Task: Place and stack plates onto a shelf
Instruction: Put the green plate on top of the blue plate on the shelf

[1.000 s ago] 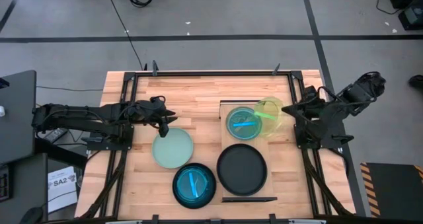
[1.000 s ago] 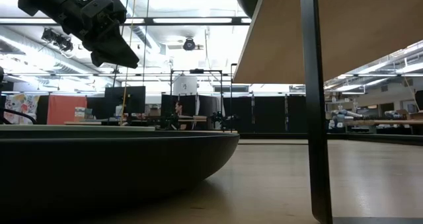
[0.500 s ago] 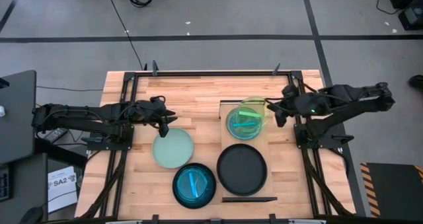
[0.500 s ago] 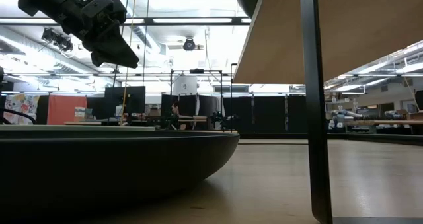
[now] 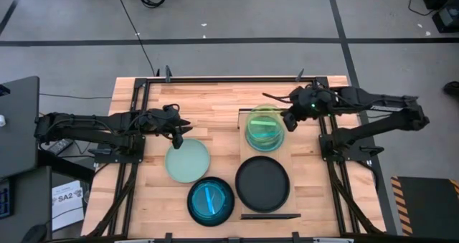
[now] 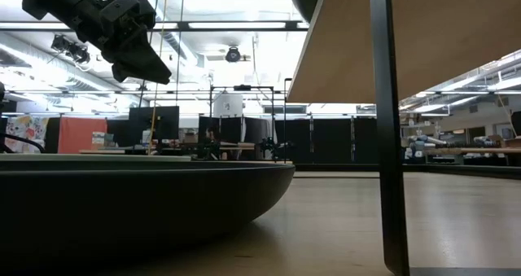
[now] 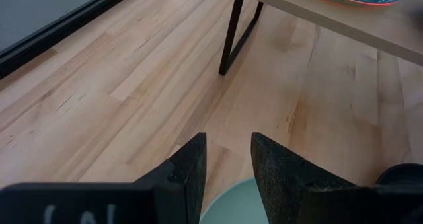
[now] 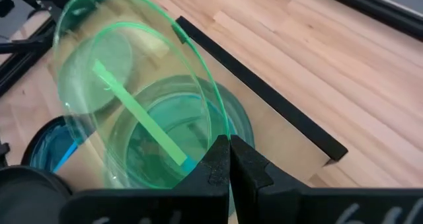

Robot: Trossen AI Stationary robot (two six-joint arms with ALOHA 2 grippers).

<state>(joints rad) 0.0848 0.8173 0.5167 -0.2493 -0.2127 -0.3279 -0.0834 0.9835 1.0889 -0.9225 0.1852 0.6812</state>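
The right gripper (image 8: 229, 159) reaches over the far end of the shelf (image 5: 244, 154), its fingers (image 8: 211, 168) pinched tight on the rim of the lime-green plate (image 8: 139, 95). That plate is tilted, held just above the teal plate (image 5: 259, 137) already lying on the shelf. Nearer the front, the shelf also carries a black plate (image 5: 262, 183).

On the tabletop (image 5: 208, 99) beside the shelf lie the mint plate (image 5: 187, 161) and, nearer the front edge, a blue plate (image 5: 211, 201).

The left gripper (image 7: 227, 159) hovers above the far rim of the mint plate, fingers (image 7: 192, 164) parted by a narrow gap and holding nothing.

On the floor by the tabletop's left front corner lies a white sheet (image 5: 64, 197) whose print seems to read "SA2", though it is small.
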